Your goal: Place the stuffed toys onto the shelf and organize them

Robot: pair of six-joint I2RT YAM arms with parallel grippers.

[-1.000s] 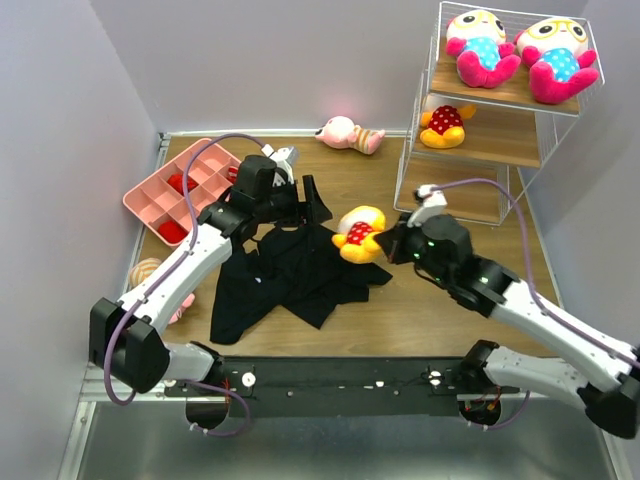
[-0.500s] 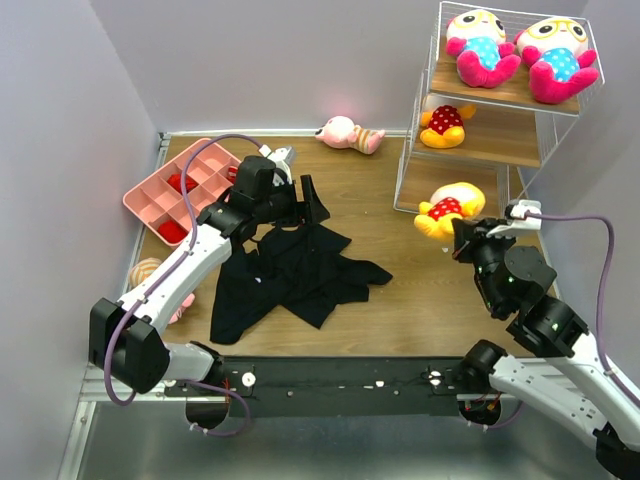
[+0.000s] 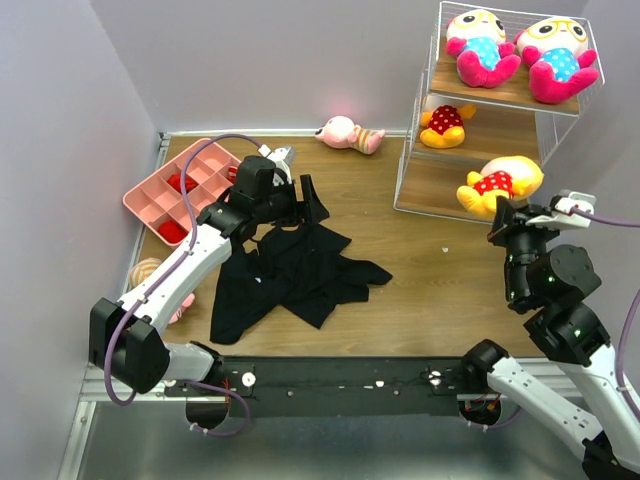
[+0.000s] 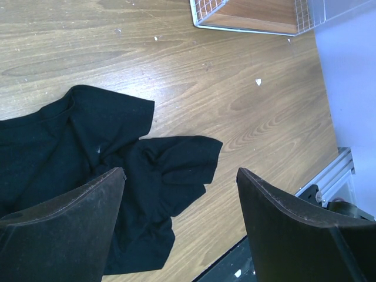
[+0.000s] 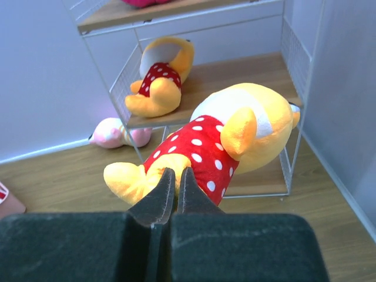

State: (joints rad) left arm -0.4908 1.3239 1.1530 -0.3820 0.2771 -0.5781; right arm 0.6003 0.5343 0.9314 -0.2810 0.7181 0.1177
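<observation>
1. In front of the shelf [image 3: 505, 145], the right gripper [image 3: 503, 212] holds a yellow doll [image 3: 497, 186], its fingers [image 5: 160, 197] pressed together on the doll's red body.
2. The left gripper [image 3: 305, 200] hovers over the garment [image 3: 290, 270], fingers [image 4: 70, 226] spread.
3. Two blue dolls [image 3: 480, 50] lie on the top tier, and a second yellow doll [image 3: 445, 125] lies on the middle one.
4. A pink doll [image 3: 350, 133] lies on the table.

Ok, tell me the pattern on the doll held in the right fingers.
The doll has a red body with white dots; clearest in the right wrist view.
</observation>
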